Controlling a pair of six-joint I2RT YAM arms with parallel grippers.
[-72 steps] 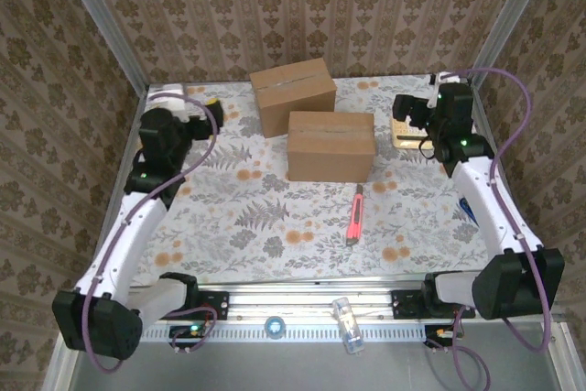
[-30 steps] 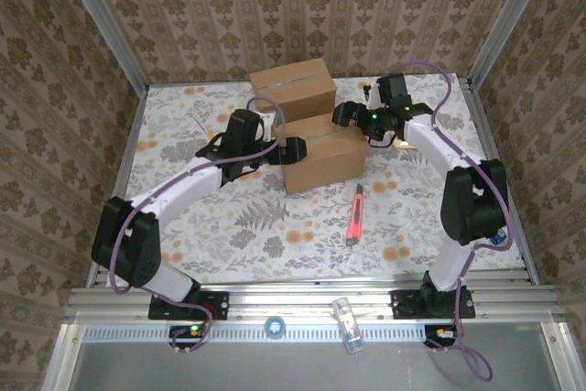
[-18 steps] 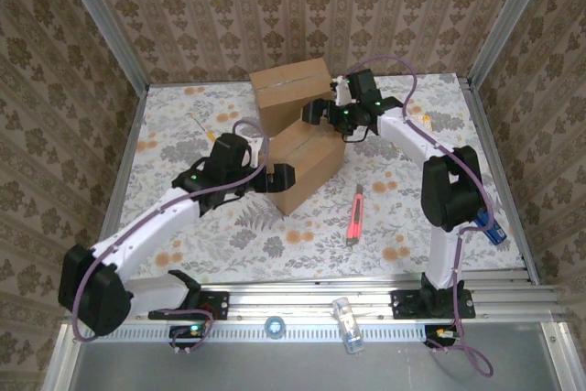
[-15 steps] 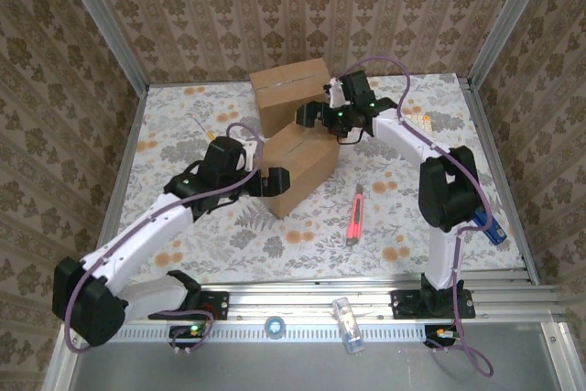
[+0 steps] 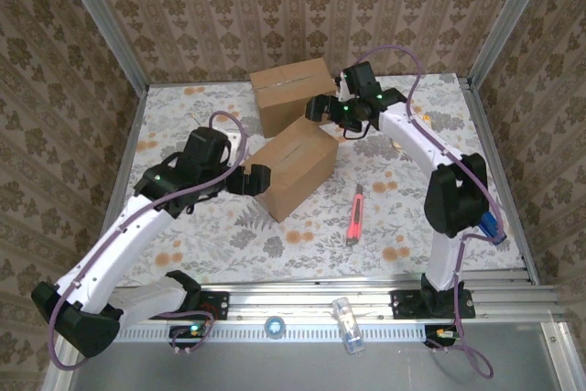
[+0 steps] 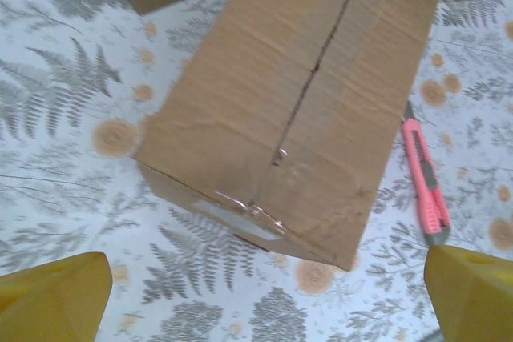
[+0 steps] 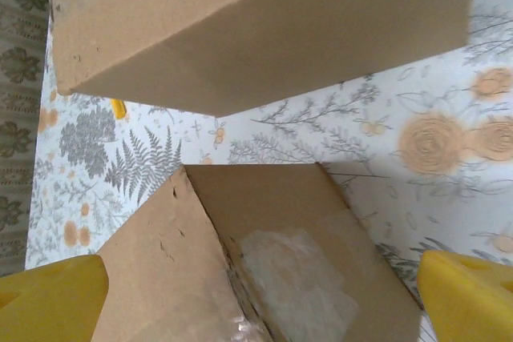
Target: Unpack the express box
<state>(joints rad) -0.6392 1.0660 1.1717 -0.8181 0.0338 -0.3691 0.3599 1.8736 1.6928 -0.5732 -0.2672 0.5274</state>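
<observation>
Our left gripper (image 5: 256,179) hangs with its jaws spread wide at the near-left end of the box (image 5: 291,168). From its wrist camera the yellow fingertips (image 6: 56,298) sit at the lower corners, apart from the cardboard and holding nothing. Our right gripper (image 5: 322,107) is spread and empty too, poised over the far corner of that box, in the gap between it and the second box (image 5: 293,93) behind. The left one does not touch the cardboard, but we cannot tell whether the right one does.

The box lies closed on the table (image 5: 403,217), set at a diagonal near the middle. Its top flaps meet along a seam sealed with clear tape (image 6: 248,215) that wrinkles and lifts at the near end. A pink knife (image 5: 356,214) lies just to its right, apart from it.

We judge the box light and fairly stiff at its edges and corners, while the broad panels would give under a pinch. The taped strip looks slick and poor for gripping. The box seems too broad for one gripper to span, so we would steady it by pressing at opposite short ends, and take the knife across its narrow body to slit the seam.
</observation>
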